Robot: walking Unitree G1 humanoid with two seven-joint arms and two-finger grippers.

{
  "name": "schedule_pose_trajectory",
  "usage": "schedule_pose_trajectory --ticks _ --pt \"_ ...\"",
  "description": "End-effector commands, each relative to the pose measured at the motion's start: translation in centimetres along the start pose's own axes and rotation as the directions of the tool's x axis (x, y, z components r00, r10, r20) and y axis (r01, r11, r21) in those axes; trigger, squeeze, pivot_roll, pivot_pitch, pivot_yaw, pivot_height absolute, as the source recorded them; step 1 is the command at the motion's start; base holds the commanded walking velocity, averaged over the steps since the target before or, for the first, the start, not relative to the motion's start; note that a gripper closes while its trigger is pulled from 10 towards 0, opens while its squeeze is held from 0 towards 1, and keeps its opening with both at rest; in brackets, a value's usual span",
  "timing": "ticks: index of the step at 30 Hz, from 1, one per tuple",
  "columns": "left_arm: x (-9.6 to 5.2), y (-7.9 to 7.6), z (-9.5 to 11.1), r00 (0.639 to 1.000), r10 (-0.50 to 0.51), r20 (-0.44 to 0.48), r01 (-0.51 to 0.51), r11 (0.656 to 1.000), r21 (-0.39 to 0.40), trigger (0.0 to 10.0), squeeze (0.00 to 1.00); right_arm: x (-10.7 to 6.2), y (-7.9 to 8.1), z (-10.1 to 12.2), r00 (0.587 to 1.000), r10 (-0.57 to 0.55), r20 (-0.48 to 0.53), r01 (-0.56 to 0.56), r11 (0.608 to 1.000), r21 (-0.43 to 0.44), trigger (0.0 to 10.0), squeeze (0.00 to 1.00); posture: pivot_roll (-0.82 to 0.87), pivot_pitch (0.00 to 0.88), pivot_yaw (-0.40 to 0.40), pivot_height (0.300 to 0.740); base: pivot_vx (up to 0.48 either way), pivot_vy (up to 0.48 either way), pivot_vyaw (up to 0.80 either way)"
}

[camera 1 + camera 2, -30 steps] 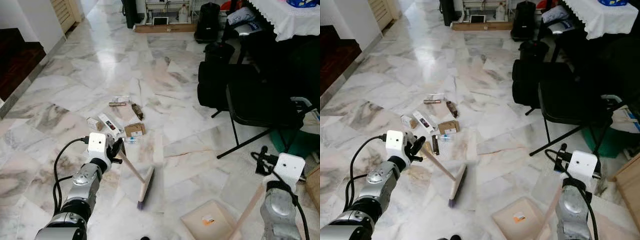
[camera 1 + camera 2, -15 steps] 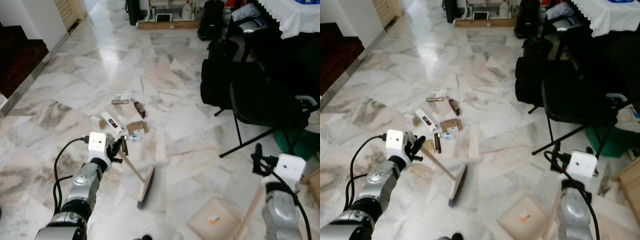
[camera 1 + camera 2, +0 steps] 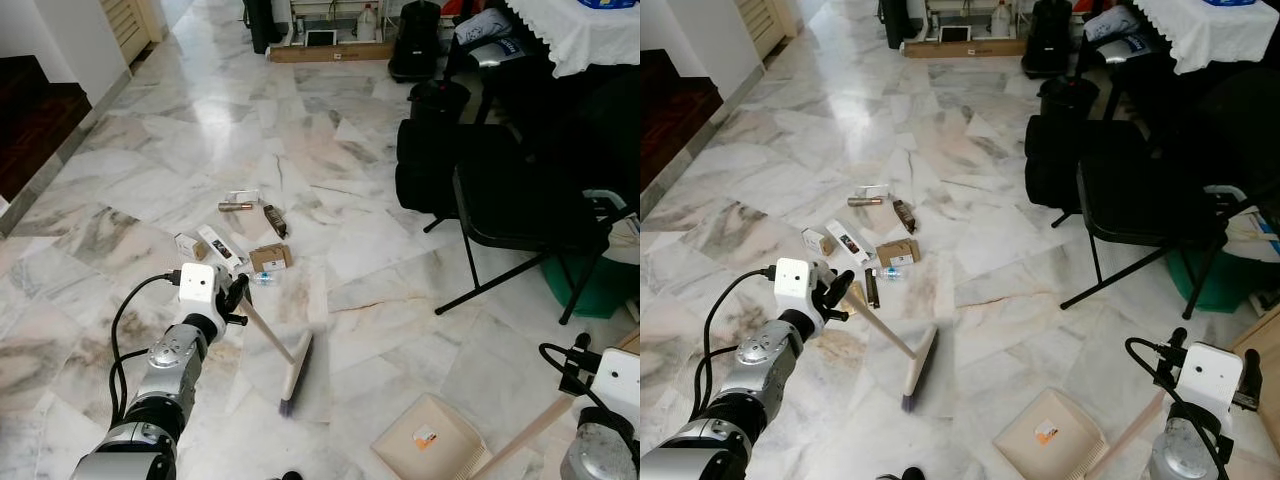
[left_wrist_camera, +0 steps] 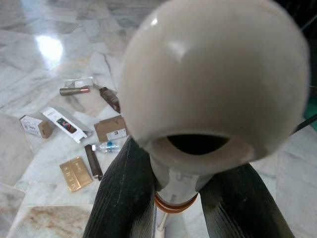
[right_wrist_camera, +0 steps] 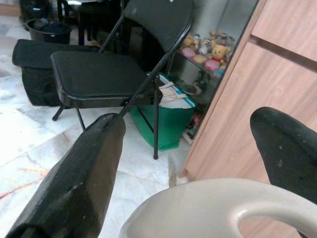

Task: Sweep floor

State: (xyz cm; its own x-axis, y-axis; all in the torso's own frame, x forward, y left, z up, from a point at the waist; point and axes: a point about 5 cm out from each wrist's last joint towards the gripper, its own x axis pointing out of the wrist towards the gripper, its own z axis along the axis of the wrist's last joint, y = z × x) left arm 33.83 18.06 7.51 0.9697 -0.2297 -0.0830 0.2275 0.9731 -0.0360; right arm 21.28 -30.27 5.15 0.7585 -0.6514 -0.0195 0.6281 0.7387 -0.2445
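Marble floor (image 3: 330, 130) in pale veined slabs spreads through the left eye view, with a black folding chair (image 3: 520, 215) on the right and a white-clothed table (image 3: 580, 35) behind it. Scattered litter (image 3: 235, 240) of small boxes and wrappers lies on the floor ahead of the robot. The left gripper (image 3: 232, 298) has its jaws closed around the top of the broom (image 3: 285, 365), whose handle slants down to the bristle head resting on the floor just short of the litter. A beige dustpan (image 3: 430, 445) lies flat on the floor at lower right, its long handle running toward the right arm. In the right eye view the same layout shows, with the green bag (image 3: 1210, 280) beside the chair. The left wrist view looks past the rounded cream end of the broom handle, which sits pinched between both black fingers (image 4: 121, 198), with the litter beyond. The right wrist view shows the right gripper (image 5: 193, 163) with its jaws spread wide on either side of the dustpan's curved cream handle end; whether they touch it I cannot tell.
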Motion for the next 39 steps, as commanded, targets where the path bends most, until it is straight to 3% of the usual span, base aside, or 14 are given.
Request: schedule_pose_trajectory --ticks 1,2,10,15,20,22,27,28,29,32,33,39 --pt "0.2 0.3 0.7 1.000 -0.002 0.022 0.002 1.000 0.021 10.0 0.00 -0.9 -0.2 -1.6 0.996 -0.016 -0.089 0.016 1.000 -0.001 10.0 0.73 0.03 0.100 0.113 0.740 0.000 0.000 0.00" --pt "0.2 0.4 0.7 1.000 -0.002 0.022 0.002 1.000 0.021 10.0 0.00 -0.9 -0.2 -1.5 0.996 -0.024 -0.088 0.025 1.000 0.013 10.0 1.00 0.03 0.100 0.113 0.740 0.000 0.000 0.00" --pt "0.1 0.4 0.6 1.000 -0.003 0.021 0.003 1.000 0.023 10.0 0.00 -1.1 -1.0 -1.5 0.985 -0.140 -0.105 0.145 0.989 0.041 10.0 1.00 0.03 0.092 0.111 0.740 0.000 0.000 0.00" --pt "0.1 0.5 0.6 1.000 -0.005 0.019 0.004 1.000 0.026 10.0 0.00 -1.6 -0.6 -1.7 0.985 -0.131 -0.116 0.139 0.988 0.063 10.0 1.00 0.03 0.090 0.113 0.740 0.000 0.000 0.00" --pt "0.1 0.5 0.7 1.000 -0.006 0.019 0.005 1.000 0.029 10.0 0.00 -2.1 0.1 -1.6 0.987 -0.117 -0.114 0.128 0.986 0.102 10.0 1.00 0.03 0.086 0.118 0.740 0.000 0.000 0.00" --pt "0.2 0.5 0.7 1.000 -0.008 0.018 0.007 1.000 0.030 10.0 0.00 -2.4 0.9 -1.9 0.985 -0.088 -0.151 0.112 0.981 0.157 10.0 1.00 0.03 0.087 0.121 0.740 0.000 0.000 0.00" --pt "0.2 0.3 0.7 1.000 -0.014 0.017 0.013 0.999 0.030 10.0 0.00 -3.1 2.5 -2.8 0.978 -0.002 -0.208 0.041 0.983 0.181 10.0 1.00 0.03 0.091 0.124 0.740 0.000 0.000 0.00" --pt "0.2 0.3 0.7 1.000 -0.014 0.016 0.014 0.999 0.030 10.0 0.00 -3.2 2.8 -3.0 0.976 0.016 -0.216 0.024 0.983 0.183 10.0 0.76 0.03 0.091 0.124 0.740 0.000 0.000 0.00" --pt "0.2 0.4 0.7 1.000 -0.014 0.016 0.013 0.999 0.030 10.0 0.00 -3.4 3.1 -3.1 0.974 0.031 -0.223 0.009 0.984 0.179 10.0 0.00 0.03 0.093 0.125 0.740 0.000 0.000 0.00" --pt "0.2 0.5 0.7 1.000 -0.011 0.016 0.011 0.999 0.031 10.0 0.00 -3.5 3.6 -3.4 0.970 0.068 -0.234 -0.035 0.989 0.141 10.0 0.00 0.03 0.094 0.126 0.740 0.000 0.000 0.00" --pt "0.2 0.5 0.8 1.000 -0.011 0.018 0.010 0.999 0.031 10.0 0.00 -3.5 3.6 -3.2 0.974 0.081 -0.209 -0.064 0.994 0.090 10.0 0.00 0.03 0.095 0.127 0.740 0.000 0.000 0.00" --pt "0.2 0.6 0.9 1.000 -0.009 0.019 0.008 0.999 0.032 10.0 0.00 -3.3 3.2 -2.8 0.983 0.039 -0.180 -0.027 0.997 0.068 10.0 0.00 0.03 0.095 0.129 0.740 0.000 0.000 0.00"
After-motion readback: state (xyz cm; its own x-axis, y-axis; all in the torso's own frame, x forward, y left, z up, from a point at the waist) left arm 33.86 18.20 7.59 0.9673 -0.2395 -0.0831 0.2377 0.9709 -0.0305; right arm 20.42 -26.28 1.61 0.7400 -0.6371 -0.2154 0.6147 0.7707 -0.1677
